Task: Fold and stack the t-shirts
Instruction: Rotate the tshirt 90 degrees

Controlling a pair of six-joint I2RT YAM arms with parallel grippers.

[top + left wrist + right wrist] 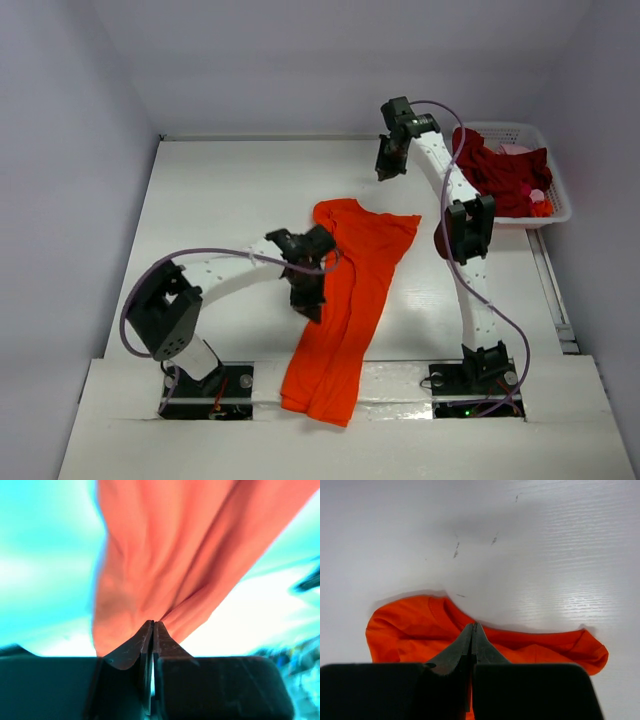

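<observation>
T-shirt (345,300), the orange one, is lying lengthwise from the table (230,200) front toward its middle. Left gripper (308,298) is moving above its left side; right gripper (386,168) is hovering beyond the far end, fingers together, empty.

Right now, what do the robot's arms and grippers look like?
The left arm and right arm have white links and black joint housings. A thin purple cable loops along each. The left gripper and right gripper are black, each with two tapered, wedge-shaped fingers.

Overhead wide, wrists close, sharing orange t-shirt (350,290)
</observation>
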